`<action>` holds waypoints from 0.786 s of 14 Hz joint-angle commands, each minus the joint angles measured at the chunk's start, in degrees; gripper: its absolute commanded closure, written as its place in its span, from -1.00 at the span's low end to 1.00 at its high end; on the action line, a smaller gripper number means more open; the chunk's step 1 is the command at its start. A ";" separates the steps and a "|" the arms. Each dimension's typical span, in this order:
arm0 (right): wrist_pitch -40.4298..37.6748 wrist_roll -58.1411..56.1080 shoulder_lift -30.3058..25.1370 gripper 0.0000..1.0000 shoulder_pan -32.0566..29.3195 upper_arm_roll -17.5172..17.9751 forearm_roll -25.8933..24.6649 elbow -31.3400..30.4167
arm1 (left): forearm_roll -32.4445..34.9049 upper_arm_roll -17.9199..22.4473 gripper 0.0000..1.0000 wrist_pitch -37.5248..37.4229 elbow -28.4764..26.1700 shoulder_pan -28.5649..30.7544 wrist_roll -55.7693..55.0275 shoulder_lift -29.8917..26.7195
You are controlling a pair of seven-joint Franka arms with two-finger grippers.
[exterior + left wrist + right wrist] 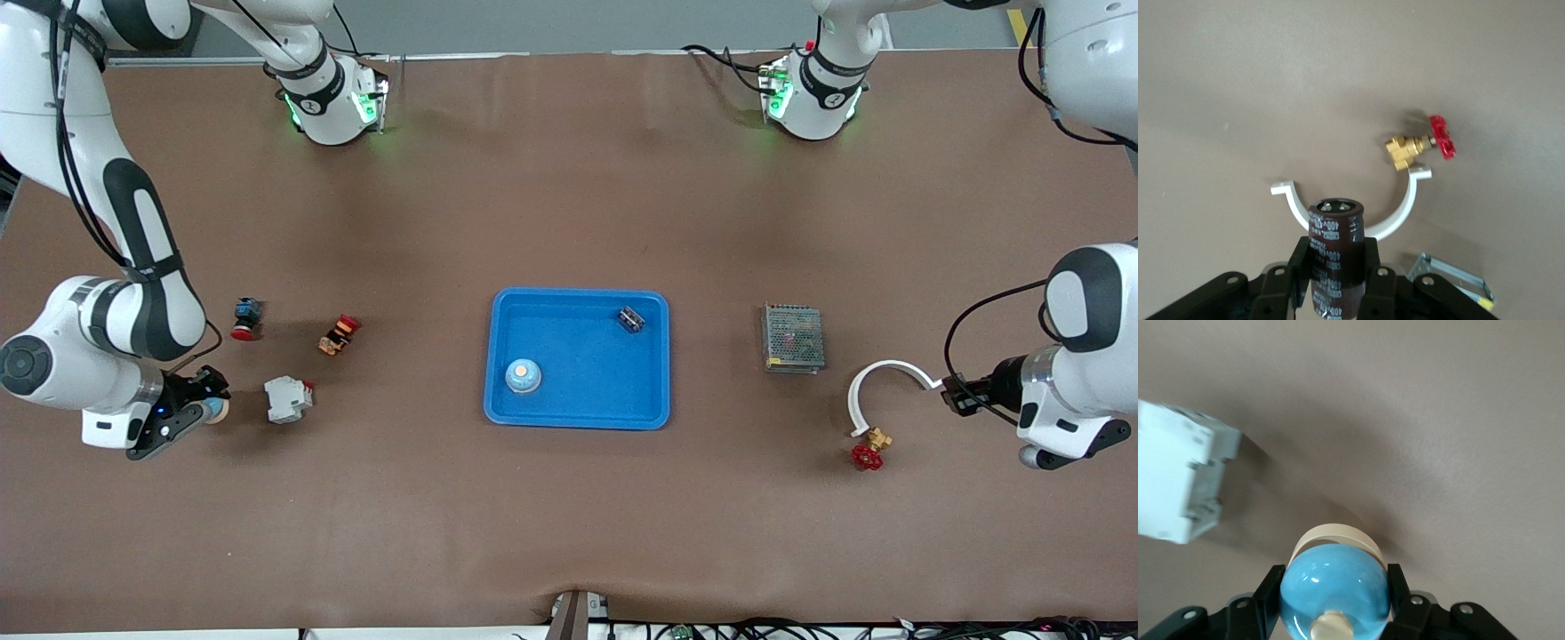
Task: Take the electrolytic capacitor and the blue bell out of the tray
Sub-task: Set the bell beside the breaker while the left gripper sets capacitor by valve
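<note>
My left gripper (953, 393) (1336, 253) is shut on a dark brown cylindrical capacitor (958, 391) (1335, 247), high over the table at the left arm's end, beside a white curved clamp (876, 380) (1405, 213). My right gripper (210, 405) (1335, 579) is shut on a shiny blue bell (216, 411) (1335, 590) with a cream base and button, low over the table at the right arm's end, next to a white breaker block (287, 399) (1181, 480). A blue tray (578, 420) in the middle holds another blue bell (524, 376) and a small dark part (630, 318).
A red-and-blue push button (246, 318) and an orange-and-red switch (339, 334) lie toward the right arm's end. A metal mesh power supply (793, 338) (1451, 277) and a brass valve with a red handle (871, 450) (1418, 143) lie toward the left arm's end.
</note>
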 commanded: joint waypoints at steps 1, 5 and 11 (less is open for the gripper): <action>2.64 -1.38 2.33 1.00 -2.80 1.18 -1.46 -0.97 | 0.80 -0.46 0.69 2.47 0.18 0.75 1.27 1.73; 2.82 -0.59 3.13 -0.24 -3.51 1.18 -1.46 -0.88 | 1.06 -0.46 0.69 5.55 0.10 0.84 1.53 4.19; -0.15 -0.59 1.55 -1.00 -4.04 1.36 -1.11 0.61 | 1.86 -0.37 0.69 10.12 -0.34 0.84 1.44 7.62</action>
